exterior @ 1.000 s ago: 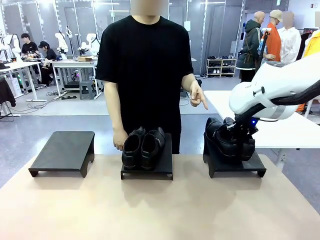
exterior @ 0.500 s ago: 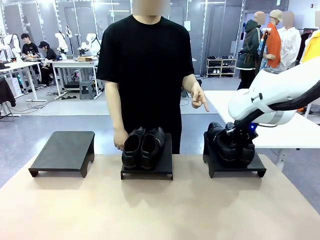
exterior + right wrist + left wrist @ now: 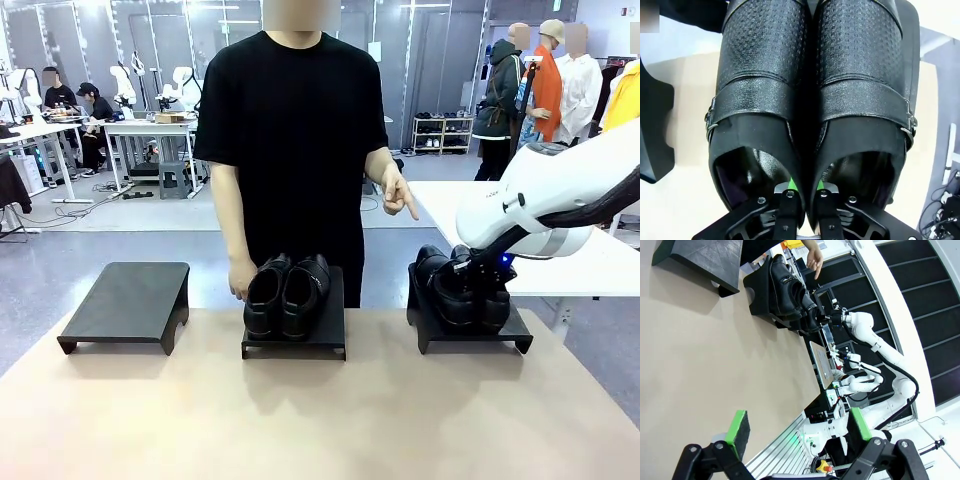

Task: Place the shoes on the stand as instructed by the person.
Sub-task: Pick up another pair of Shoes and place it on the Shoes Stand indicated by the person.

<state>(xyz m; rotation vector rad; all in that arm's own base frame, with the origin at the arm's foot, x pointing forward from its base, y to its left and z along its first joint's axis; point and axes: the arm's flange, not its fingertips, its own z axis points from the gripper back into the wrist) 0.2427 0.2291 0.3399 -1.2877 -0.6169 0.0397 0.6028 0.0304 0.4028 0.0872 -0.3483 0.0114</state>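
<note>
The right gripper (image 3: pixel 804 192) has come down with its pair of shoes (image 3: pixel 460 288), and this pair now rests on the right stand (image 3: pixel 470 330), where one second ago it was a little higher and tilted. In the right wrist view the green fingers (image 3: pixel 790 188) are inside the shoe openings, very close together around the two inner walls; I cannot tell if they grip or already begin to let go. I judge that the placing on this stand is almost done and only the release and the retreat are left. The person (image 3: pixel 290 130) stands at the far side of the surface (image 3: pixel 300 420) and one hand (image 3: pixel 397 193) points toward the right stand. The other pair of shoes (image 3: pixel 287 292) already sits on the middle stand (image 3: pixel 295 340), with the person's other hand just beside it. The left stand (image 3: pixel 128 300) carries nothing. The left gripper (image 3: pixel 797 432) hovers wide open over the surface, holding nothing. The shoe walls may catch the fingers when they rise.
</note>
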